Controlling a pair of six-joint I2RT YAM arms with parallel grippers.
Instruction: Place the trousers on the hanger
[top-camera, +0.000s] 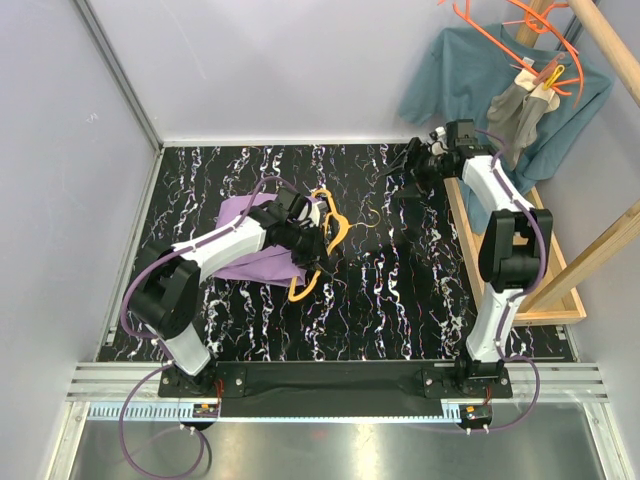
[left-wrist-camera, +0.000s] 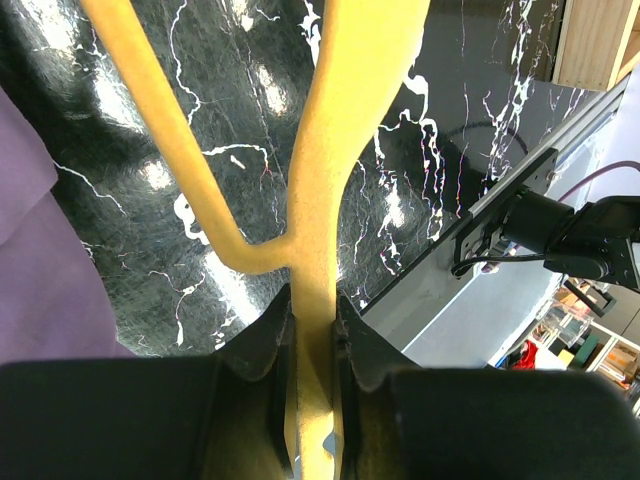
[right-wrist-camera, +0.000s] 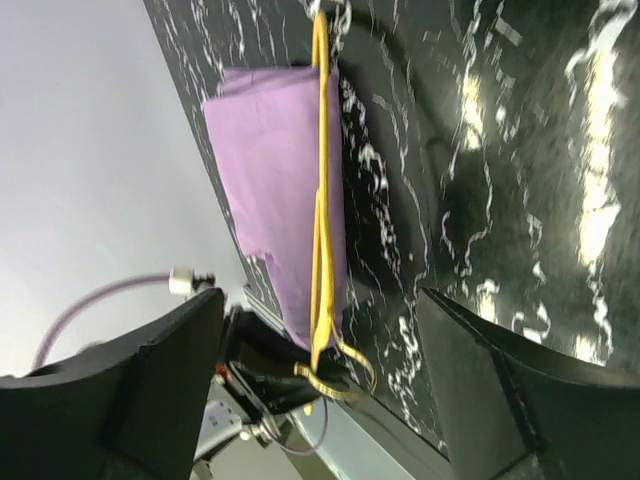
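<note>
On the black marbled tabletop's (top-camera: 400, 300) left half, the left jaws are closed tight on the thin yellow plastic hanger (top-camera: 338, 228), which runs lengthwise beside the folded lilac cloth trousers (top-camera: 255, 268); the right jaws stand wide open, empty, well apart.

trousers (top-camera: 252, 265) on table (top-camera: 410, 295), hanger (top-camera: 340, 228) at right edge

The hanger (left-wrist-camera: 320, 180) is a thin yellow plastic frame clamped in the left end effector (left-wrist-camera: 315, 325), its bars reaching out ahead of it over the desk (top-camera: 400, 300). The trousers (top-camera: 245, 262), a flat, folded lilac cloth, lie on the desk just beneath and left of that end effector, alongside the hanger.
</note>
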